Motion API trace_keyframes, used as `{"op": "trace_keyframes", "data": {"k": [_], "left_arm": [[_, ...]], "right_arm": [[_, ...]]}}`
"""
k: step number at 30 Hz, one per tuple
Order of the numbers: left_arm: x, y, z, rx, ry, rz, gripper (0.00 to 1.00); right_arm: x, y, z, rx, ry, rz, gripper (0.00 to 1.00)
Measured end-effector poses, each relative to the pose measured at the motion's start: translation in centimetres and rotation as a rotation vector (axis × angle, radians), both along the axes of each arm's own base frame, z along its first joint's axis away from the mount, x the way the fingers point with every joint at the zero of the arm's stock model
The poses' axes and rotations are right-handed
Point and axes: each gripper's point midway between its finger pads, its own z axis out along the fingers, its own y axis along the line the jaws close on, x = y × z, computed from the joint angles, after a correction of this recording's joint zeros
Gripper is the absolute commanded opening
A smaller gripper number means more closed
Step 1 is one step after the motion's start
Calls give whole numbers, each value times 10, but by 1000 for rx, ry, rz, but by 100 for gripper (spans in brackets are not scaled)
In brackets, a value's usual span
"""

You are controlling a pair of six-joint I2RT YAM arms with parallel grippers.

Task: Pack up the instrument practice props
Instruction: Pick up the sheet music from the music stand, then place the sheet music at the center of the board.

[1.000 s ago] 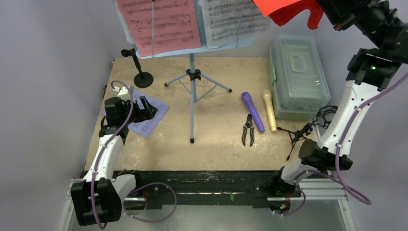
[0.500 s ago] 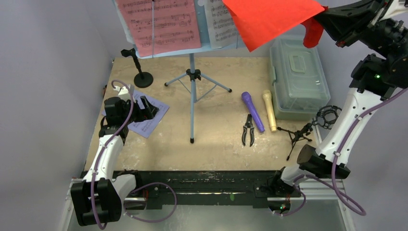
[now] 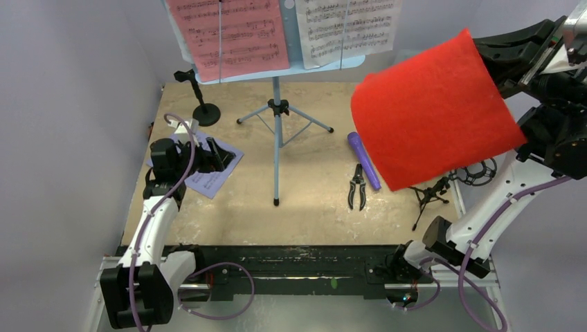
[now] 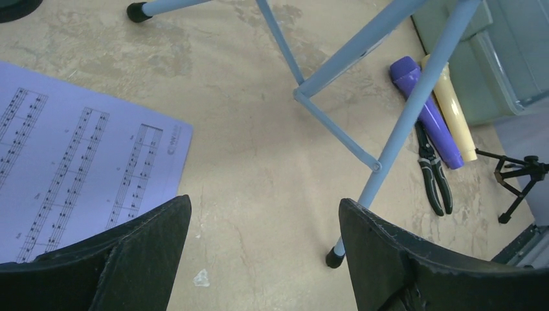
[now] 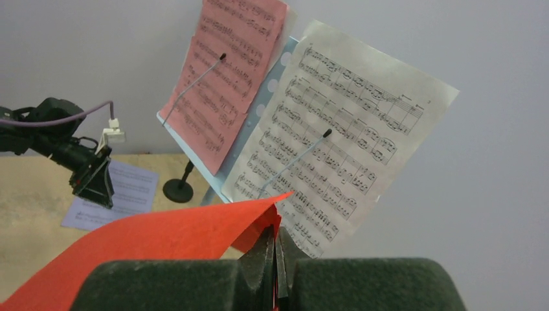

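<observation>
Here, at the far left, the left gripper (image 3: 212, 153) hangs low over a lavender sheet-music page (image 3: 216, 178) lying flat on the table (image 3: 311, 221). Its fingers (image 4: 129, 259) are spread wide with nothing between them. Behind it the round-base pole (image 3: 201, 104) stands upright near the back corner. Next comes the light-blue music desk (image 3: 277, 111) on its tripod legs, carrying a pink page (image 3: 228, 34) and, to its right, a white page (image 3: 349, 28), each under a thin wire arm. Further right the purple microphone (image 3: 361, 153) lies on the table with black pliers (image 3: 357, 187) just beside its near end. The left wrist view shows the cream microphone (image 4: 450, 113) lying against its other side, close to the grey-green box (image 4: 498, 58). The black mic tripod (image 3: 429, 197) sits near the table's right edge. Above it the right gripper (image 5: 275, 249) is raised high, its fingers pinched tight on a corner of a red sheet (image 3: 436, 111), which hangs curled in the air.
</observation>
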Motion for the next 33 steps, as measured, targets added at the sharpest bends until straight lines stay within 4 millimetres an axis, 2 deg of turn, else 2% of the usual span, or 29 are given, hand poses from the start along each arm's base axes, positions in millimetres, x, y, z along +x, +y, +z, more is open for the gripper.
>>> {"op": "trace_keyframes", "data": {"k": [3,8,15,18,21,26,30,33], "left_arm": [[-1,-10,10,-9,-42,-48,87],[-17,-44,39,-22,-183,-190,91],[-69,-99,79,-35,-424,-397,94],[-87,-116,94,-41,-507,-457,94],[-96,-129,105,-31,-576,-491,94],[-99,-150,103,-14,-609,-522,98],[-102,-175,91,-9,-611,-551,100],[-103,-197,79,-14,-605,-571,100]], "right_arm": [[-7,4,-6,-21,7,6,0],[-12,8,-42,7,106,32,0],[-4,5,-142,152,379,75,0],[-2,13,-187,212,506,151,0],[3,21,-227,258,621,223,0],[21,34,-292,332,836,333,0],[42,45,-328,356,938,345,0],[48,53,-350,337,989,350,0]]}}
